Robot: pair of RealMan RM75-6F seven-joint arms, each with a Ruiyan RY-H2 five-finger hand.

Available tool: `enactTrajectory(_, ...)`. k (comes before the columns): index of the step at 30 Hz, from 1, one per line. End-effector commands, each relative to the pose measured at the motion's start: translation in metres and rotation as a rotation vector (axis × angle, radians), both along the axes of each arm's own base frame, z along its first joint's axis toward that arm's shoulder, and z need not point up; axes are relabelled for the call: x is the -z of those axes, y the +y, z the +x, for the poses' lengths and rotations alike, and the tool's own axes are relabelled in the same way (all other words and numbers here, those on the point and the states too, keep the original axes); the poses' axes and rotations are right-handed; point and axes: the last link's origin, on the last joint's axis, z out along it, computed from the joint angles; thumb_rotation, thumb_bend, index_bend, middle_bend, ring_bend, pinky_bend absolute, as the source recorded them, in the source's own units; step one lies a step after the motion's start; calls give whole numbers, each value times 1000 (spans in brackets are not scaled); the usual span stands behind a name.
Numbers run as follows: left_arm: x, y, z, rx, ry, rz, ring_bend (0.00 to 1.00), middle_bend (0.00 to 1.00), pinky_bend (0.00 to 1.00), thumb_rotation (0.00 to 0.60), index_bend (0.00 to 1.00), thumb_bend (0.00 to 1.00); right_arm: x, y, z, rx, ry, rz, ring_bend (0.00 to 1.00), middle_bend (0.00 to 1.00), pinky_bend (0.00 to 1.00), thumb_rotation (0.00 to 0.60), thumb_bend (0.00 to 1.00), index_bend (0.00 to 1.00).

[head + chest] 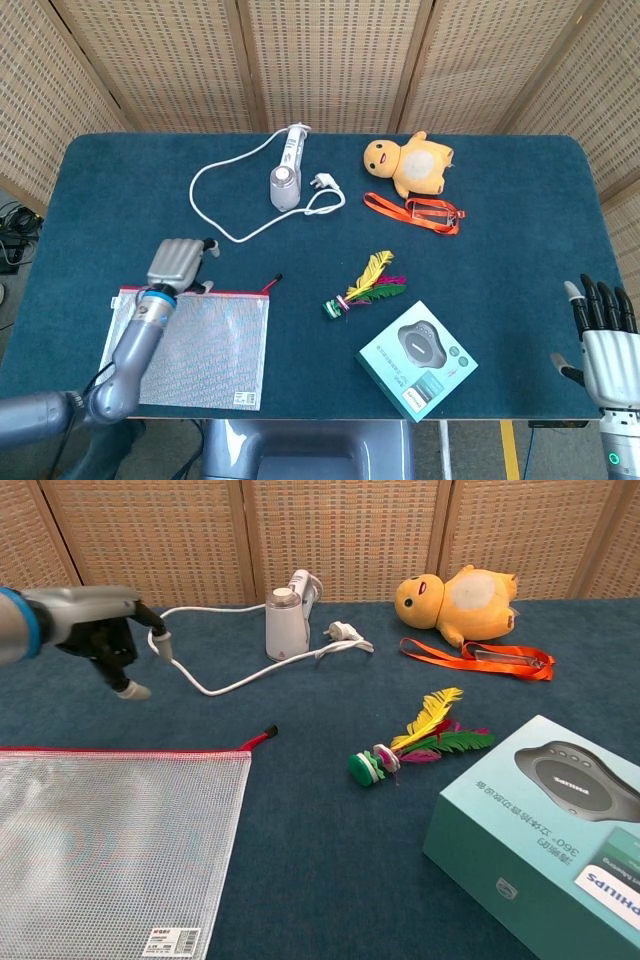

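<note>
My left hand (pixel 178 265) hovers over the blue table near the top left corner of a clear mesh zip pouch (pixel 185 345) with a red zipper. It holds nothing, and its fingers hang apart, pointing down. In the chest view the left hand (pixel 105 630) is above the pouch (pixel 110 850) and close to the white cord (pixel 215 688) of a handheld appliance (pixel 285 620). My right hand (pixel 607 338) stands beyond the table's front right corner, fingers spread upward and empty. The chest view does not show it.
A yellow plush toy (pixel 412 163) and an orange lanyard (pixel 415 212) lie at the back right. A feather shuttlecock (pixel 362 287) lies mid-table, with a teal Philips box (pixel 417 358) just in front of it at the table's front edge. Woven screens stand behind the table.
</note>
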Motion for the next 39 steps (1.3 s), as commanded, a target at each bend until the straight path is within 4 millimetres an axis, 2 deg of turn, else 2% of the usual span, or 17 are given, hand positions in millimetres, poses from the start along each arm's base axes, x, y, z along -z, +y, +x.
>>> enactTrajectory(1, 34, 14, 21, -19, 29, -61, 886, 897, 940, 600, 387, 324, -1, -1, -3, 13, 2, -5, 0, 0, 0, 600, 0, 71)
enactTrajectory(6, 60, 21, 29, -72, 26, -116, 886, 897, 940, 600, 381, 371, -4, -3, -7, 33, 0, -19, 0, 0, 0, 600, 0, 71)
enactTrajectory(12, 75, 26, 35, -90, 30, -147, 886, 897, 940, 600, 406, 441, -7, -4, -12, 49, -5, -28, 0, 0, 0, 600, 0, 72)
enactTrajectory(28, 102, 24, 51, -90, 16, -181, 886, 897, 939, 600, 417, 448, -9, -7, -18, 63, -24, -15, 0, 0, 0, 600, 0, 73)
enactTrajectory(39, 113, 22, 54, -92, 26, -164, 886, 898, 939, 600, 429, 448, -13, -6, -19, 60, -42, -19, 0, 0, 0, 600, 0, 73)
